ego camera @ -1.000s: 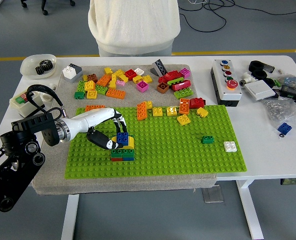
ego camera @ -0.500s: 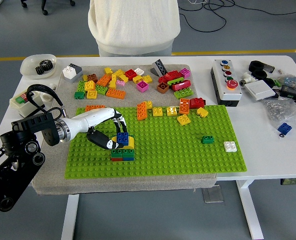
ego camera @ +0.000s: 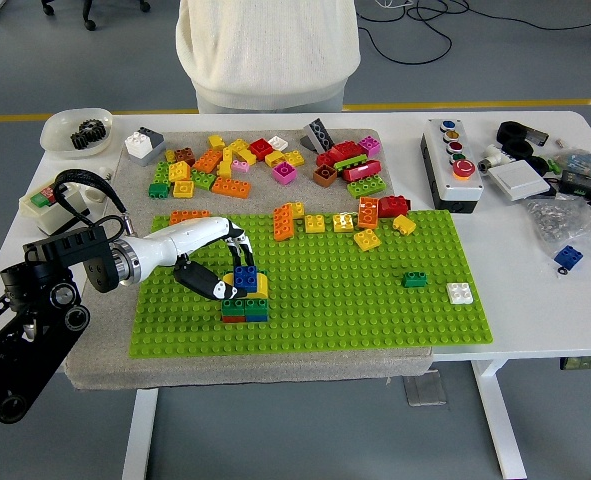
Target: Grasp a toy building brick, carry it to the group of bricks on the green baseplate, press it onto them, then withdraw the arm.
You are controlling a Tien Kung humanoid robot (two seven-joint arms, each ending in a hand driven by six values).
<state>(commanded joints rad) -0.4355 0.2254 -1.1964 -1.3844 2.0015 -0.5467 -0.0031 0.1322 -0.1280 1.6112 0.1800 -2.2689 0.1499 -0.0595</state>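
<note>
Starting at the worktop's [ego camera: 535, 290] left edge, I see my left hand [ego camera: 213, 262] reaching in over the green baseplate [ego camera: 375, 310]. Its fingers [ego camera: 237, 246] are curled around the blue brick [ego camera: 245, 277], which sits on top of the small stack [ego camera: 245, 303] of yellow, green and red bricks near the baseplate's left end, toward its near edge. From up here I cannot tell whether the blue brick's studs are fully seated or only resting on the yellow layer.

That is my main worry. If I draw the arm back while the fingers are clamped on it, I judge the brick could lift off with them, or the whole stack could peel off the baseplate. A sideways pull instead of a straight release could also tip the stack toward the near edge. The dark thumb lies low beside the stack's left face, so it may catch on the lower bricks when I open.

Further right, the loose bricks [ego camera: 275, 165] along the baseplate's far edge are well apart from the hand, and the single green brick [ego camera: 414, 279] and white brick [ego camera: 460, 293] toward the right end are out of its path. A person [ego camera: 268, 50] stands at the far side, hands out of sight. My right hand is not visible.
</note>
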